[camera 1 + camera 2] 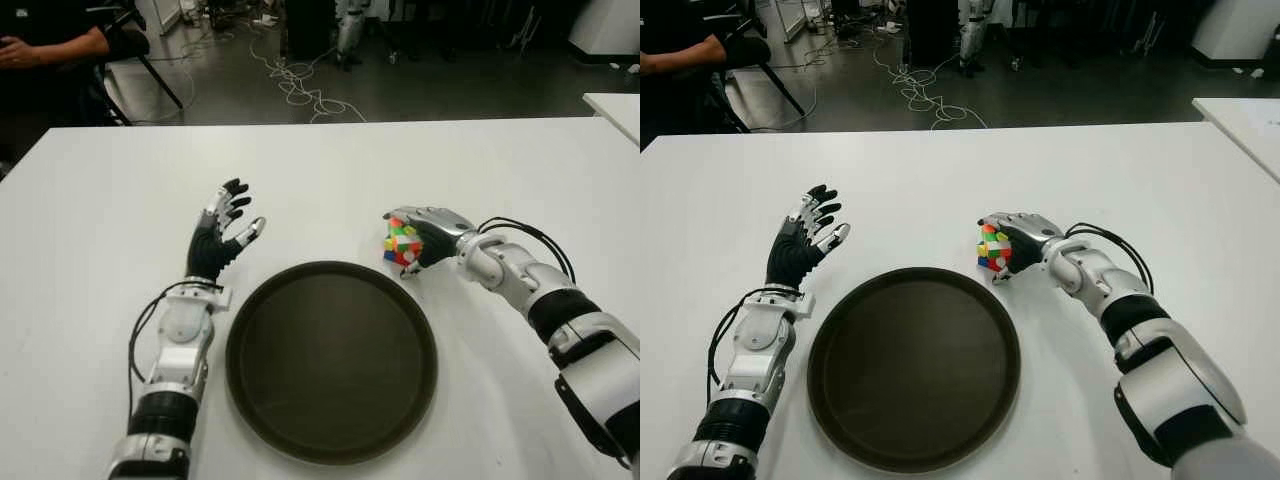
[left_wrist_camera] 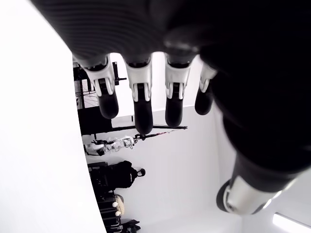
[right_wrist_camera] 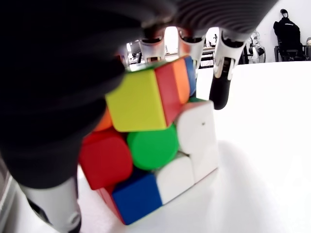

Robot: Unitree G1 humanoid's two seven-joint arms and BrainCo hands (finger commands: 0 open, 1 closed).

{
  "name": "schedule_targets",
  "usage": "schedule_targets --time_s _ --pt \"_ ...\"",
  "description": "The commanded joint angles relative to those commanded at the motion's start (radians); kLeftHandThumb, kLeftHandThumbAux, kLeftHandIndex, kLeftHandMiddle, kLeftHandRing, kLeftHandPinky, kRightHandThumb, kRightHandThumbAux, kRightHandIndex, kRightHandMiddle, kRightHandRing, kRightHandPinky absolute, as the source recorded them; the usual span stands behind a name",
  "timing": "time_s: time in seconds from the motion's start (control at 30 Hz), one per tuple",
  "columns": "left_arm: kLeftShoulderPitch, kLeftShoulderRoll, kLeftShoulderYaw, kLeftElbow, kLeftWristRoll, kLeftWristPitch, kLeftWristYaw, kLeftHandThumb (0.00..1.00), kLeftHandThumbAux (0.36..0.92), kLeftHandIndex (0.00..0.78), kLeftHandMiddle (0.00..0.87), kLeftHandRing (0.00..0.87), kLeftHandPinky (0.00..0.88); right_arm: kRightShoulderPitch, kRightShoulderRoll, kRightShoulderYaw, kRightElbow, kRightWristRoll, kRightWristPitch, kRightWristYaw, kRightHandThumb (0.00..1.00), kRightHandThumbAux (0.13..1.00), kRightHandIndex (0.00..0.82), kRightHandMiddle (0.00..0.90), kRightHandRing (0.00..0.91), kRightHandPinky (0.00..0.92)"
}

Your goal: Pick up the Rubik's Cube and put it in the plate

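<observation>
Right hand [image 1: 425, 238] was closed around the Rubik's Cube [image 1: 402, 243], just beyond the far right rim of the plate [image 1: 331, 440] on the white table [image 1: 100, 200]. In the right wrist view the fingers [image 3: 221, 82] wrapped over the cube's far faces while the thumb covered its near side. The cube appeared to sit at or barely above the tabletop; contact could not be confirmed. Judged light and rigid, with smooth plastic faces likely to slip, and its layers may twist under uneven pressure. Opposing flat faces offered the soundest hold, as taken. Left hand [image 1: 218, 240] showed left of the plate, fingers spread, holding nothing.
</observation>
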Motion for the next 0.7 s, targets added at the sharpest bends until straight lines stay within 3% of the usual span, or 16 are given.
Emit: schedule_targets --time_s 0.07,0.2,0.23,0.3,0.37,0.47,0.7 --pt "0.0 0.002 -0.002 0.008 0.006 -0.012 0.002 0.042 0.675 0.093 0.17 0.154 0.12 0.002 -0.001 0.001 -0.003 -0.004 0.003 -0.012 0.0 0.795 0.111 0.167 0.217 0.269" --pt "-0.003 0.002 -0.002 0.018 0.014 -0.027 0.007 0.04 0.658 0.083 0.158 0.145 0.121 0.005 -0.002 0.002 -0.008 -0.012 0.013 -0.041 0.005 0.89 0.18 0.243 0.289 0.362" --pt "-0.003 0.002 -0.002 0.019 0.015 -0.03 0.008 0.041 0.657 0.082 0.156 0.144 0.122 0.005 -0.003 0.003 -0.009 -0.013 0.014 -0.047 0.247 0.838 0.259 0.279 0.325 0.399" --pt "-0.003 0.002 -0.001 0.022 0.018 -0.036 0.009 0.042 0.655 0.08 0.153 0.142 0.121 0.008 -0.003 0.004 -0.011 -0.015 0.017 -0.063 0.461 0.791 0.33 0.327 0.37 0.442" --pt "-0.003 0.003 -0.001 0.027 0.02 -0.043 0.011 0.043 0.65 0.078 0.15 0.139 0.119 0.01 -0.003 0.004 -0.012 -0.019 0.022 -0.079 0.597 0.761 0.376 0.379 0.416 0.484" --pt "-0.006 0.006 -0.002 0.038 0.023 -0.057 0.011 0.044 0.637 0.077 0.148 0.137 0.12 0.012 0.0 0.005 -0.012 -0.026 0.03 -0.112 0.663 0.746 0.4 0.443 0.48 0.529" --pt "-0.008 0.01 -0.001 0.048 0.022 -0.065 0.006 0.047 0.636 0.078 0.144 0.129 0.114 0.017 0.006 0.001 -0.01 -0.029 0.036 -0.163 0.691 0.739 0.412 0.494 0.532 0.563"
